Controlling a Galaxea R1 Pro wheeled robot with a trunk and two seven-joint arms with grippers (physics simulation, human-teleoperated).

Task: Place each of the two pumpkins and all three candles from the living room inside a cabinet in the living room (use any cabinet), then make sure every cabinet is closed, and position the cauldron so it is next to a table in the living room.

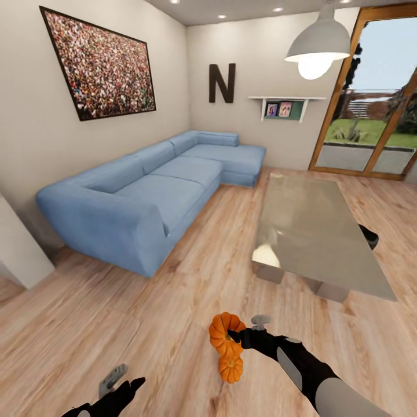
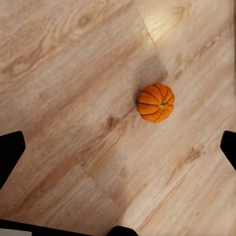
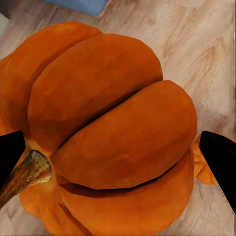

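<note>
My right gripper (image 1: 236, 335) is shut on one orange ribbed pumpkin (image 1: 222, 332), held a little above the wooden floor; in the right wrist view that pumpkin (image 3: 113, 128) sits between the two dark fingertips (image 3: 219, 162), stem to one side. The second pumpkin (image 1: 230, 369) rests on the floor right under the held one, and it lies ahead of my open left gripper (image 2: 118, 147) in the left wrist view (image 2: 156, 102). My left gripper (image 1: 124, 380) hovers low at the lower left. The glass-topped table (image 1: 313, 226) stands ahead to the right. Candles and cabinet are out of view.
A blue corner sofa (image 1: 156, 191) runs along the left wall. A black rounded shape (image 1: 369, 236), possibly the cauldron, peeks past the table's right edge. Glass doors (image 1: 370, 133) are at the back right. A lamp (image 1: 317, 49) hangs above the table. Bare floor lies between sofa and table.
</note>
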